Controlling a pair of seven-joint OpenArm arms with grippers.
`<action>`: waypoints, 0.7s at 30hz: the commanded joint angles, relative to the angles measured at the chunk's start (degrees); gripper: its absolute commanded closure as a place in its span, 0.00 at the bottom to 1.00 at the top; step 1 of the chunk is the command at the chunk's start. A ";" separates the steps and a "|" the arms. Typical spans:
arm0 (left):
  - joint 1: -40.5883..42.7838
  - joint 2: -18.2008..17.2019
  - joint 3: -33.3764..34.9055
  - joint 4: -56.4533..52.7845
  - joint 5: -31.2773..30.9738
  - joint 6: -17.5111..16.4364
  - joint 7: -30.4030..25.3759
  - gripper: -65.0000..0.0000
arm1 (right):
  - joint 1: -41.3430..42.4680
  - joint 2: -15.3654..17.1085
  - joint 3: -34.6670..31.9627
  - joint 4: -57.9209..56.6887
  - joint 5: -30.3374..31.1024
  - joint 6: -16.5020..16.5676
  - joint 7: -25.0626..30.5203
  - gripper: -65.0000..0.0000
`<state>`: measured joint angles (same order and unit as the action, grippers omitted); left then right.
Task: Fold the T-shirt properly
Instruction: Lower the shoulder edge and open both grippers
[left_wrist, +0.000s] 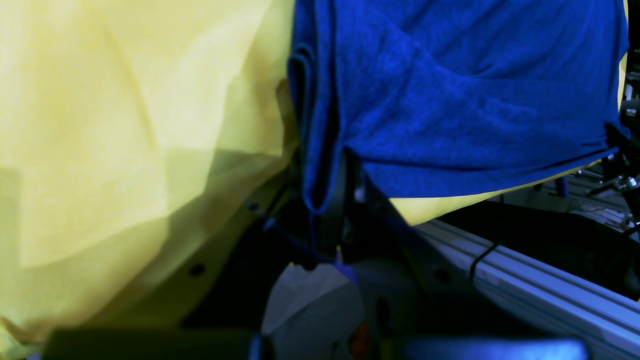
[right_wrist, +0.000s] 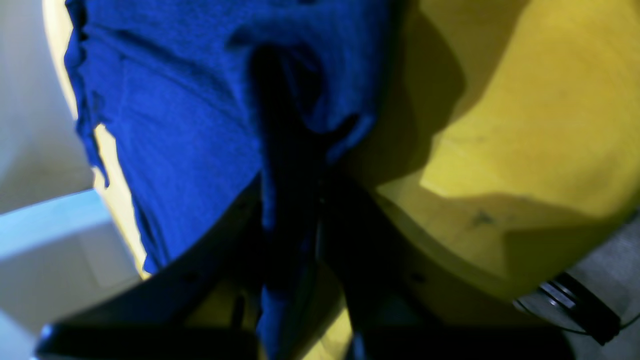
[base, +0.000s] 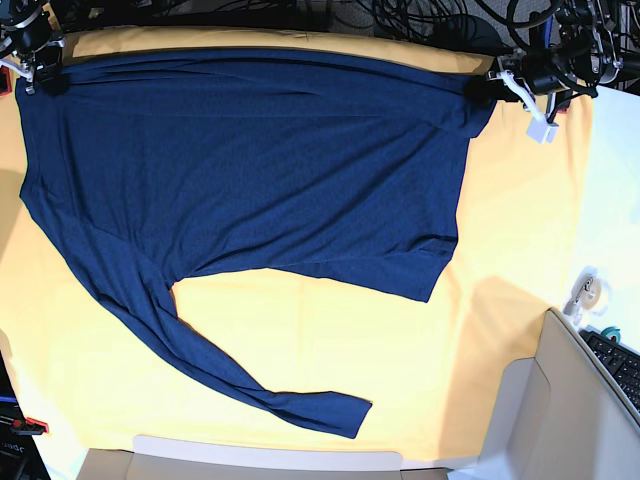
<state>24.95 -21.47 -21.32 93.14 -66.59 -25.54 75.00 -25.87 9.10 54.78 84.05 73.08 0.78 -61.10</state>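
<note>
Base view alone gave the whole layout: the T-shirt (base: 250, 160) lay spread across the yellow cloth (base: 400, 340) covering the desk, its upper edge pulled taut along the far side, one long sleeve (base: 200, 350) trailing diagonally toward the near edge, the opposite lower corner (base: 430, 270) lying flat. A keyboard (base: 620, 365) sat at the near corner on the left arm's side. Left pincer (base: 495, 88) stood at the far corner on that view's right, right pincer (base: 40, 75) at the far corner on its left, both arms reaching in low from beyond the far edge. Wrist views showed what the base view could not: left wrist camera had a bunched fold of fabric (left_wrist: 315, 150) dropping between dark fingers (left_wrist: 332, 215), pincer closed narrow on the shirt, with a metal rail (left_wrist: 540, 275) of the frame below the cloth's edge. Right wrist camera showed fabric (right_wrist: 175, 125) gathered against the dark fingers (right_wrist: 285, 200), pincer likewise clamped on the shirt, yellow cloth (right_wrist: 525, 125) beside it. Both wrist pictures were blurred close in.
</note>
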 joint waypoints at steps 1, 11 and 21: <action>0.06 -0.99 -0.17 0.79 -0.53 -0.17 -0.23 1.00 | -0.64 -0.44 -0.41 -1.46 -4.99 -1.08 -2.77 1.00; 0.06 -0.99 -0.26 0.79 -0.62 -0.17 -0.23 0.83 | -0.81 -0.44 -0.41 -2.42 -4.99 4.37 -5.67 0.70; 0.06 -0.99 -0.70 0.79 -0.71 -0.17 0.29 0.79 | -2.04 -0.44 -0.41 -2.07 -4.90 4.45 -5.67 0.61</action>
<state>24.93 -21.50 -21.39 93.14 -66.61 -25.54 75.18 -26.22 9.17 54.83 82.70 75.48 8.19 -62.65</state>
